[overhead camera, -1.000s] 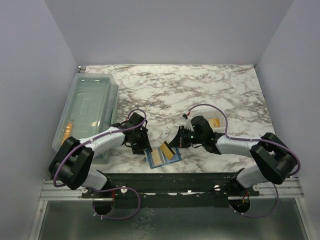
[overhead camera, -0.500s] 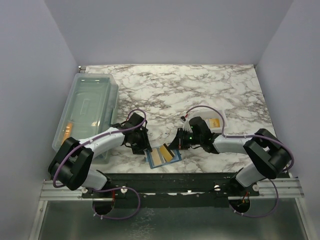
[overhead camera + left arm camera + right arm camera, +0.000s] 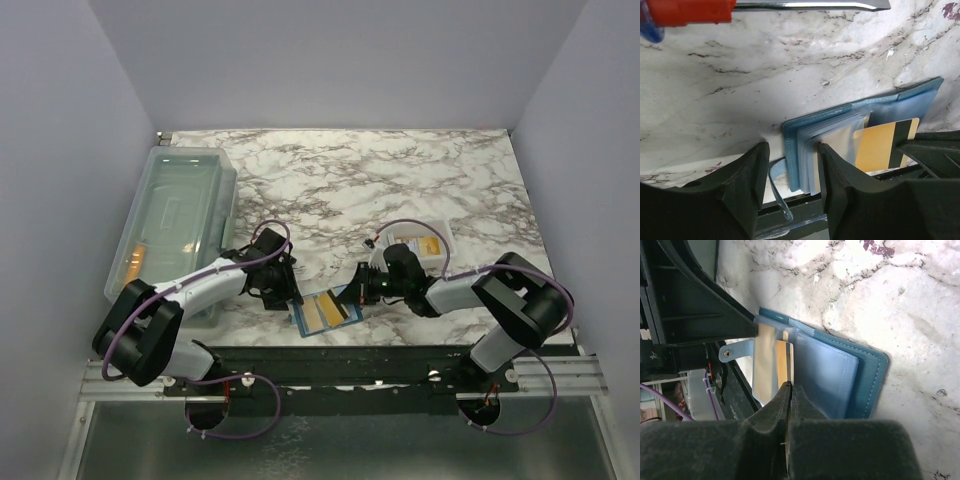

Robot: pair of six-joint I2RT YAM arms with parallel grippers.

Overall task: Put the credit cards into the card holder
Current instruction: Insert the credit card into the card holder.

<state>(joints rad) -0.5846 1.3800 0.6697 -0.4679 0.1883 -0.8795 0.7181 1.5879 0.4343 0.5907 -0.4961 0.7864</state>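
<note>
The teal-blue card holder lies open at the table's near edge, with a golden-orange credit card in its clear sleeves. My right gripper is shut on that card, held on edge with its front end inside a clear pocket of the holder. In the left wrist view the card shows a black stripe. My left gripper is open and straddles the holder's left edge and snap tab. Another golden card lies in a white tray.
A shallow white tray sits behind the right wrist. A large clear plastic bin stands at the left. A red-handled tool with a metal blade lies at the far side of the left wrist view. The table's front rail is just below the holder.
My right gripper has moved slightly down and left with the card, closer to the holder, uncovering more of the white tray. The left gripper has stayed at the holder's edge.
</note>
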